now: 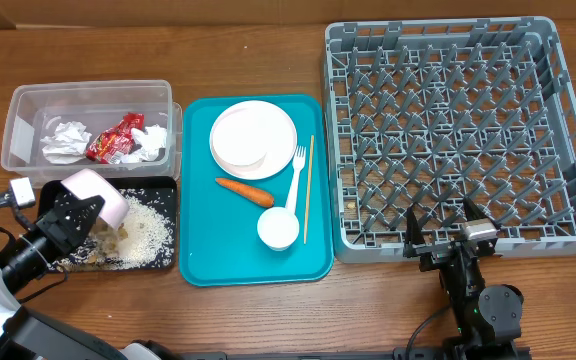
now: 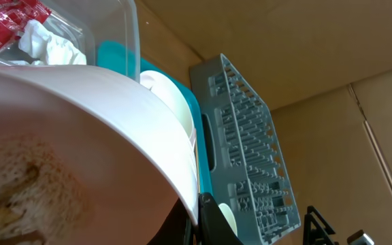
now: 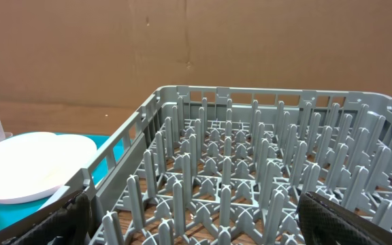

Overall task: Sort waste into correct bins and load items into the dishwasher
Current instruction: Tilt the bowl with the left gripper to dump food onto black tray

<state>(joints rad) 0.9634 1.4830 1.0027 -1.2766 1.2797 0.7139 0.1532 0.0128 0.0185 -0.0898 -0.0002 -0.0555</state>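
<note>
Left gripper point(image 1: 76, 208) is clamped on the rim of a white bowl point(image 1: 103, 192), held tilted over the black tray point(image 1: 171, 255), where pale crumbs point(image 1: 143, 228) lie spread. Right gripper point(image 1: 438, 228) stands with jaws wide apart, holding nothing, at the near edge of the grey dish rack point(image 1: 448, 130). The clear tub point(image 1: 18, 130) contains white napkins point(image 1: 65, 140) and the red wrapper point(image 1: 115, 138); the teal tray point(image 1: 208, 250) carries the plate point(image 1: 253, 135), carrot piece point(image 1: 244, 190), fork point(image 1: 295, 175), chopstick point(image 1: 308, 190) and small cup point(image 1: 278, 228).
</note>
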